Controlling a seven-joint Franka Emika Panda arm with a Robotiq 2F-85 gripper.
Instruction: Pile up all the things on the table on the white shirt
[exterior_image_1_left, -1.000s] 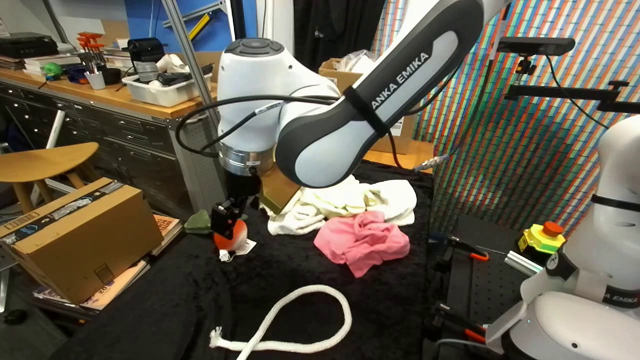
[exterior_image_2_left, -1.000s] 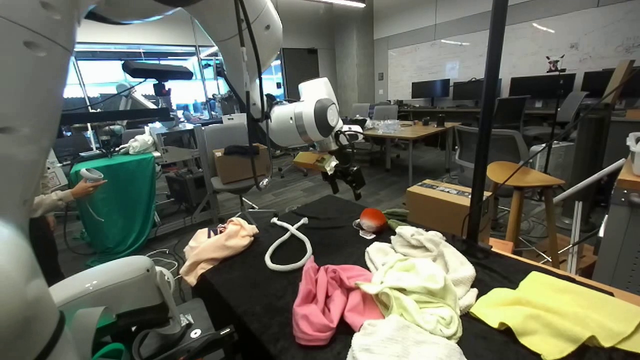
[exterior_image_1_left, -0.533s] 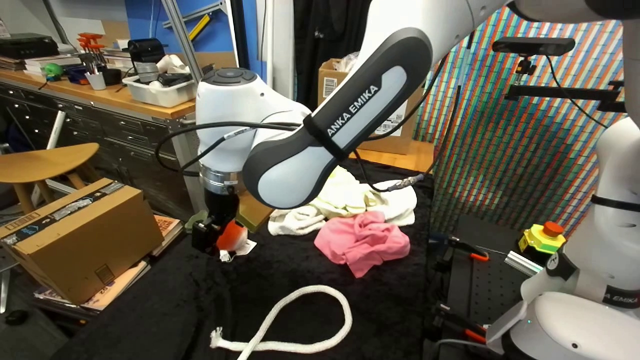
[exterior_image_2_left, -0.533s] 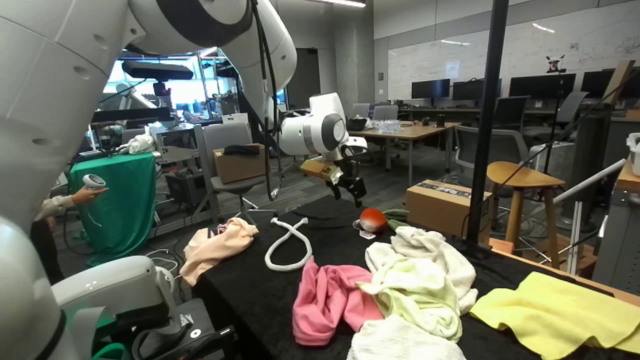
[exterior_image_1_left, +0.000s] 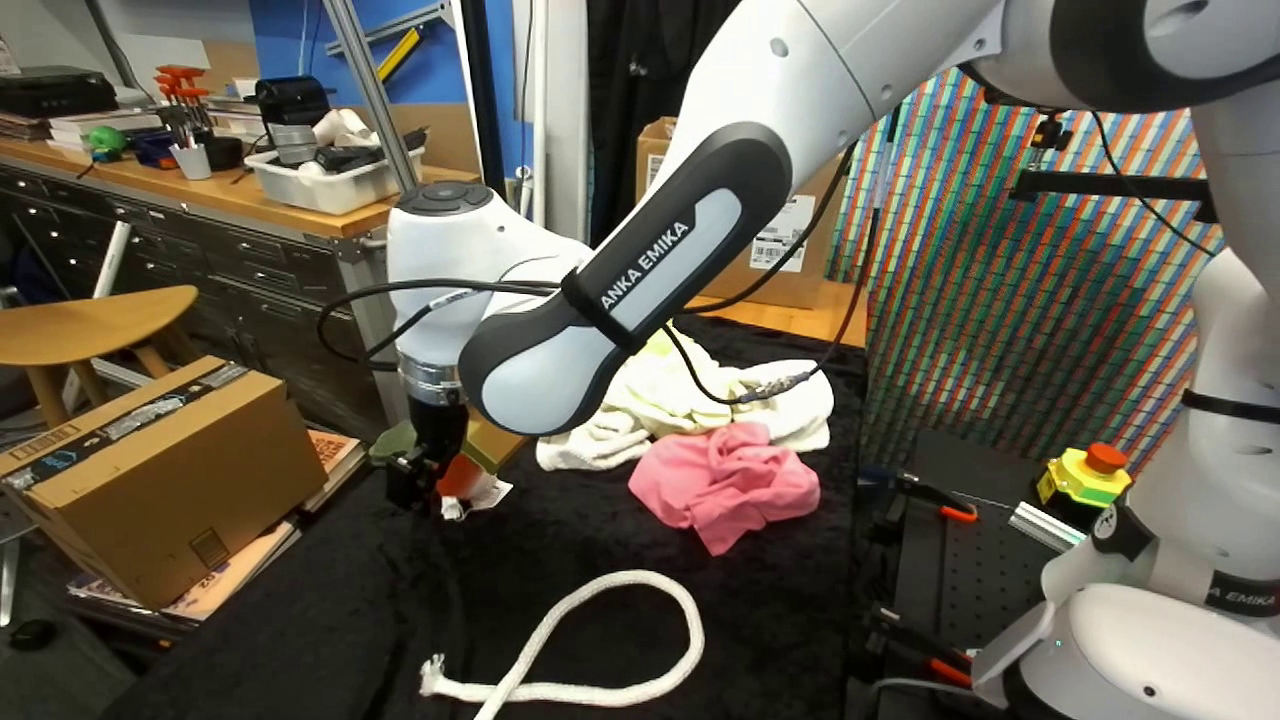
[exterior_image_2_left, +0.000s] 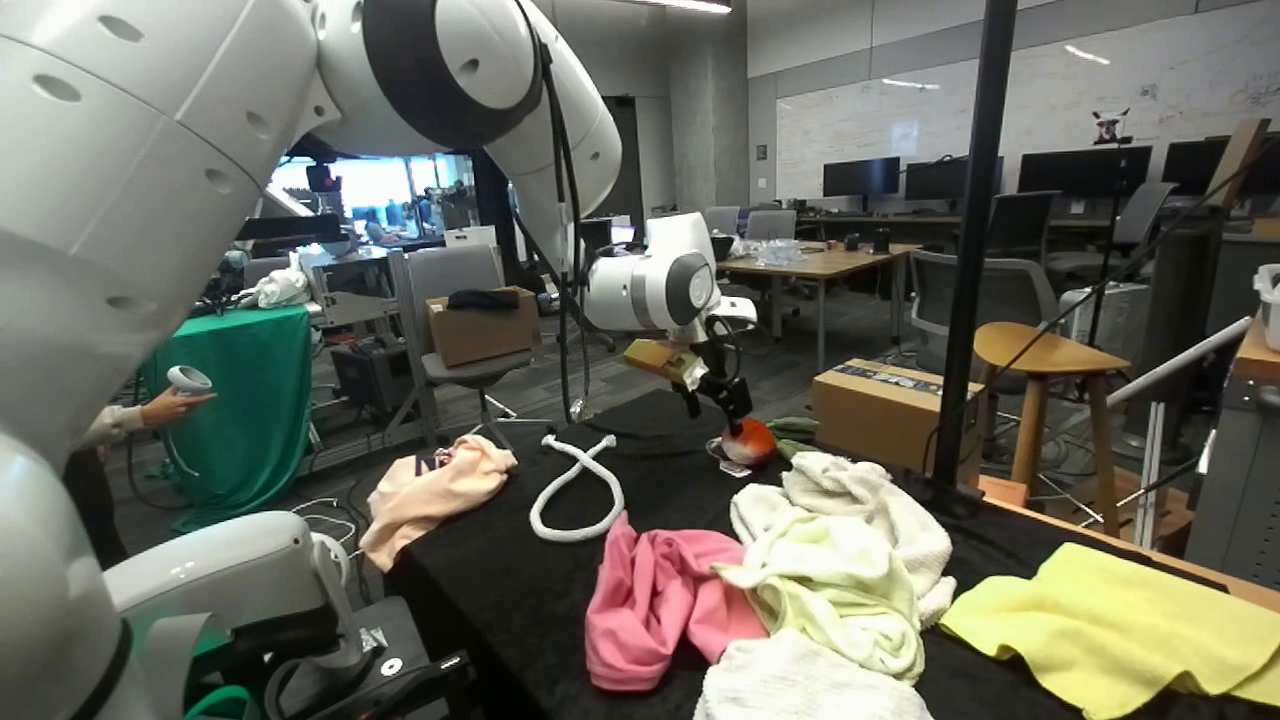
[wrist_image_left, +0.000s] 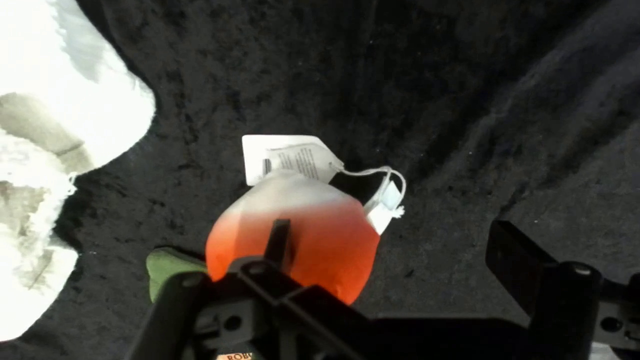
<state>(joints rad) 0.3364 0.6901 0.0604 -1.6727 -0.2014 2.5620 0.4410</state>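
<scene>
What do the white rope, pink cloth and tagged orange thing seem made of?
White rope: matt textile fibre, perhaps cotton; one end frays into strands.
Pink cloth: soft, matt fabric by its look, since it bunches into rounded folds; fibre unclear.
Orange thing: possibly plush or other fabric, with little shine and a pale label at its edge.

on table (exterior_image_2_left: 665, 462): shirt (exterior_image_2_left: 885, 505), rope (exterior_image_2_left: 572, 534), rounded object (exterior_image_2_left: 750, 443); on shirt: cloth (exterior_image_2_left: 832, 580); against shirt: second cloth (exterior_image_2_left: 655, 605)
</scene>
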